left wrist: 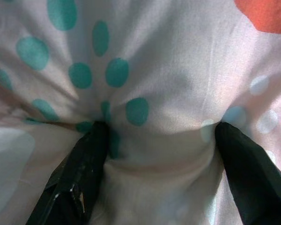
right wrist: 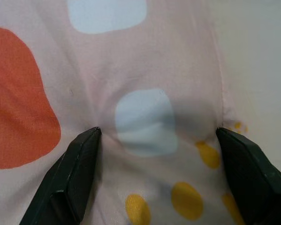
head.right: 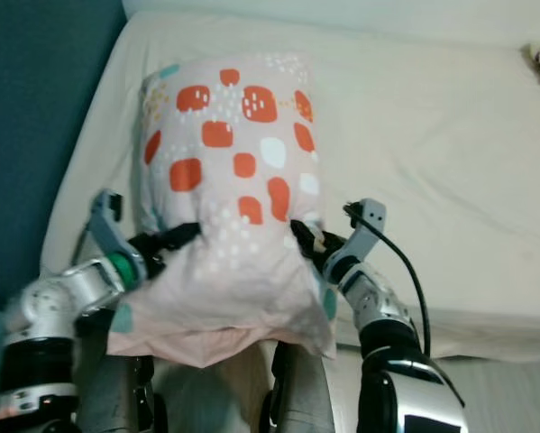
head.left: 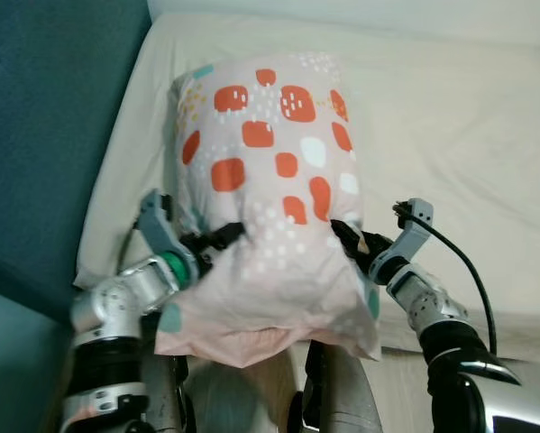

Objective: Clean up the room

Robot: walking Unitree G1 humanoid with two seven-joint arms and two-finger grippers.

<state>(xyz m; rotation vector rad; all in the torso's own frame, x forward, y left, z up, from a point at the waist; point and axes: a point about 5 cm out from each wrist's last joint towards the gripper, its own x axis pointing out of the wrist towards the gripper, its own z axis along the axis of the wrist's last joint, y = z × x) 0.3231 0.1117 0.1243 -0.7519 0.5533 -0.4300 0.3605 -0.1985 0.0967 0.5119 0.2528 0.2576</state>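
Two end effectors squeeze a patterned pillow [head.left: 270, 180] from either side — the left end effector [head.left: 217, 238] and the right end effector [head.left: 349, 236] each have their fingers spread and pressed into the fabric. The pillow is held between them above the near edge of the bed [head.left: 450, 117], close to the teal headboard [head.left: 44, 135]. To set it down well, I'd keep inward pressure even on both sides, carry it toward the headboard, and release only once it rests on the mattress — uneven pressure could let it slip.

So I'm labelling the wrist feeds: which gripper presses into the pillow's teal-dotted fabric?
The left gripper; teal dots surround its fingers on the pillow. The right gripper presses by yellow dots.
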